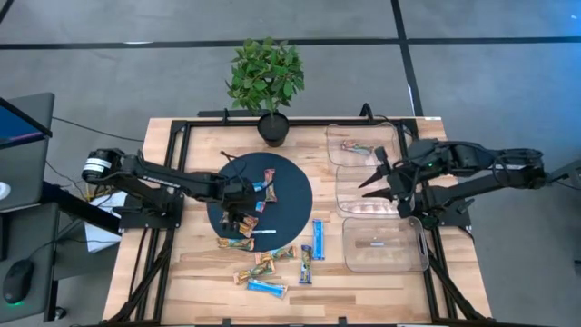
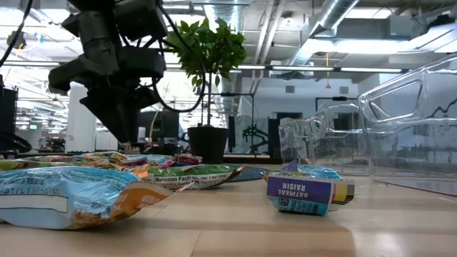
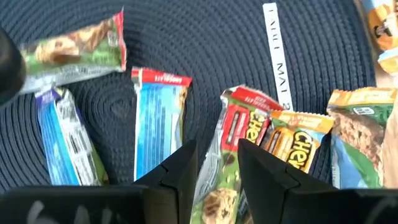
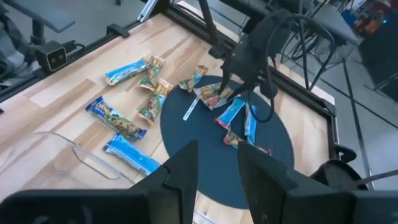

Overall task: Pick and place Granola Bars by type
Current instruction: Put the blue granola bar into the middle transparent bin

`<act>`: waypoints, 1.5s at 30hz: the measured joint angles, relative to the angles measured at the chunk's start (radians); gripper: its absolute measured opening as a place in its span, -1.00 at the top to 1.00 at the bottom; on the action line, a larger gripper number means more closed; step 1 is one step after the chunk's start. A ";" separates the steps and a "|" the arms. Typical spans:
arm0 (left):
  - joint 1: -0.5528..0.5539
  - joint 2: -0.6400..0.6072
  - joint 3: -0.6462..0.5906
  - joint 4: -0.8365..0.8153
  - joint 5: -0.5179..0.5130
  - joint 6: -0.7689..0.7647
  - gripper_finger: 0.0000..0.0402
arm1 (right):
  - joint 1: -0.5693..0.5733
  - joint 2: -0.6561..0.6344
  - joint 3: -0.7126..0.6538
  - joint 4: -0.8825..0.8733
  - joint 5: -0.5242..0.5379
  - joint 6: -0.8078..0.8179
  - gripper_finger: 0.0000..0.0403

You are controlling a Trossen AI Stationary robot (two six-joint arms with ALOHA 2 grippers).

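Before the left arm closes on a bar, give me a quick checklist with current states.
1. Left end effector open: ok.
2. Red-edged green bar lies under the gap between its fingers: ok.
3. Neighbouring blue bar outside the gap: ok, though close beside one finger.
4. Bar resting on the round dark mat: ok.
5. Right end effector away from the mat, above the clear bins: ok.
6. Fingers low enough to grip: not yet.

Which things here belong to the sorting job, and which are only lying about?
Belong to the job:
- granola bars on the dark round mat and the wooden table
- three clear bins, one already holding a bar
- left end effector, open above the bars
- right end effector, open beside the bins

Lying about:
- potted plant
- thin white strip
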 joint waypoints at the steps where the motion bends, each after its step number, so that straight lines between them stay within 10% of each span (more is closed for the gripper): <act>1: 0.000 0.000 0.000 -0.009 -0.001 -0.006 0.44 | 0.000 -0.003 -0.011 0.004 0.000 -0.008 0.47; 22: 0.082 0.000 0.000 0.016 -0.306 0.052 0.32 | 0.000 0.056 -0.052 0.096 -0.005 -0.051 0.47; 45: 0.294 0.006 -0.025 0.108 -0.052 0.051 0.03 | 0.000 0.140 -0.052 0.098 -0.005 -0.049 0.47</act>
